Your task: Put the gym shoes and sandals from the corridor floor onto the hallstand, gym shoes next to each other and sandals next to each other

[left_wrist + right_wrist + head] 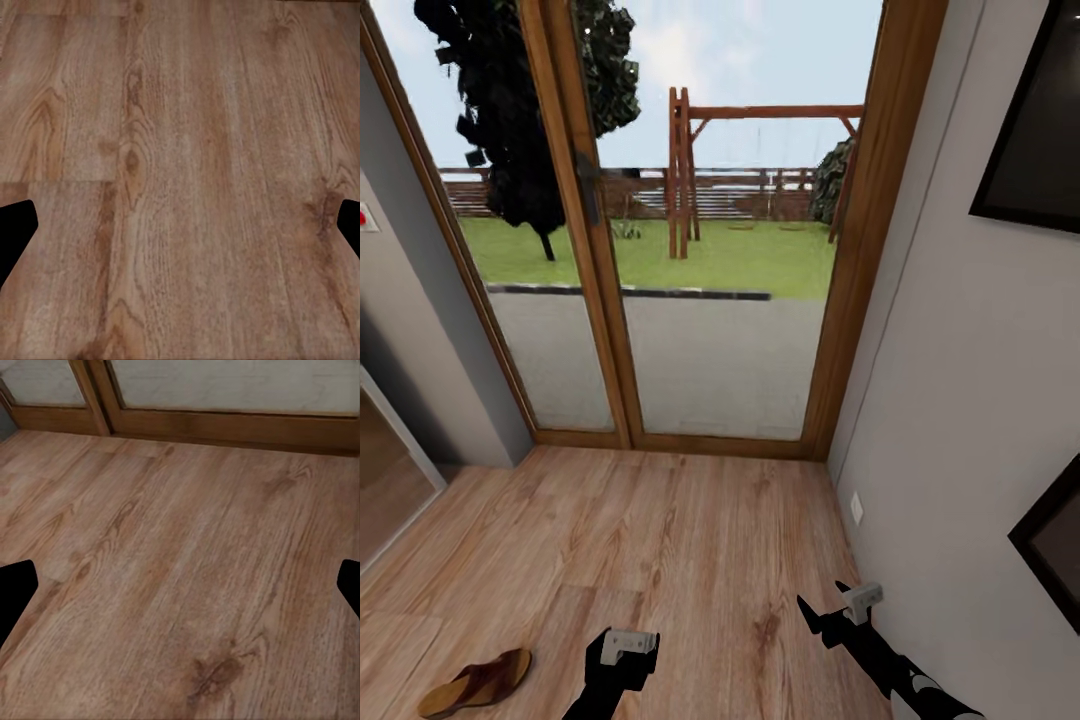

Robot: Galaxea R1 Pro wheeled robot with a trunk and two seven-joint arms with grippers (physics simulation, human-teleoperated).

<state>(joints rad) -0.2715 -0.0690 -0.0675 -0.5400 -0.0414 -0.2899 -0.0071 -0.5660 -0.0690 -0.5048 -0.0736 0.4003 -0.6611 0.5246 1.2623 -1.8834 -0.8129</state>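
One brown sandal (475, 684) with a tan insole lies on the wood-plank corridor floor (660, 540) at the lower left of the head view, a short way left of my left gripper (622, 665). The other sandal, the gym shoes and the hallstand are out of view. My left gripper (180, 229) hangs open over bare planks, its black fingertips (15, 232) wide apart. My right gripper (822, 605) is held low near the right wall. It is open (180, 589) with nothing between its fingertips (15, 592), facing the floor before the door sill.
A wood-framed glass double door (595, 300) closes the corridor ahead, with a garden beyond. A grey wall (960, 400) runs along the right with dark framed pictures (1030, 130) and a socket (856, 508). A side opening (390, 480) lies at the left.
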